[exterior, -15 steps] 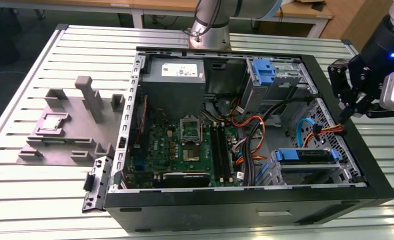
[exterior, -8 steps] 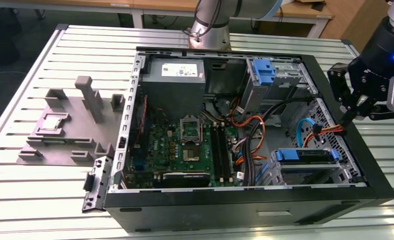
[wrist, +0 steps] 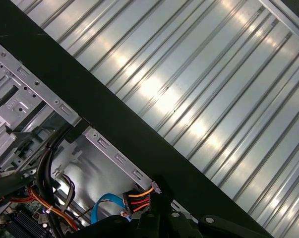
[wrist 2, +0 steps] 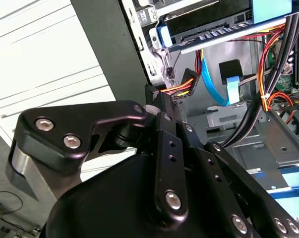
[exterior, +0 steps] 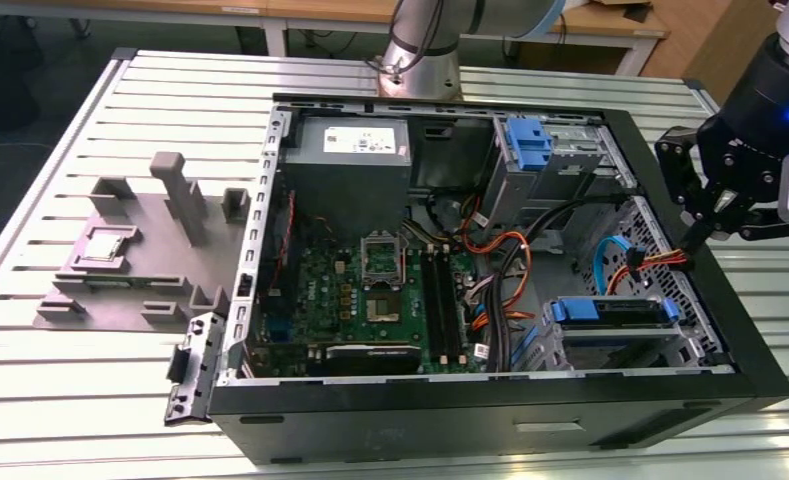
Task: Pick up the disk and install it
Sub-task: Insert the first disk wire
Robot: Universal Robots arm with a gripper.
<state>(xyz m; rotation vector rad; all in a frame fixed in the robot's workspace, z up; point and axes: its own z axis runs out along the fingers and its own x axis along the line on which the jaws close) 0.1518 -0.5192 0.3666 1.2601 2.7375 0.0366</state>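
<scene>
The disk (exterior: 610, 314), grey in its blue carrier, lies in the drive bay at the near corner of the open computer case (exterior: 501, 410), on the exterior view's right. The second wrist view shows the disk's (wrist 2: 213, 27) edge and blue frame in that bay. My gripper (exterior: 694, 240) hangs over the case's wall on the exterior view's right, a little beyond the disk. Its fingers meet at the tips and are shut on a black power connector (wrist 2: 183, 83) with yellow, red and black wires. The gripper (wrist 2: 161, 104) and connector (wrist: 139, 199) appear in both wrist views.
A blue flat cable (exterior: 605, 262) and orange wires (exterior: 508, 262) run loose between motherboard (exterior: 367, 295) and bays. An upright blue bracket (exterior: 528, 140) stands in the far bay beside the grey power supply (exterior: 351, 150). A grey fixture (exterior: 147, 250) lies on the slatted table (exterior: 167, 90).
</scene>
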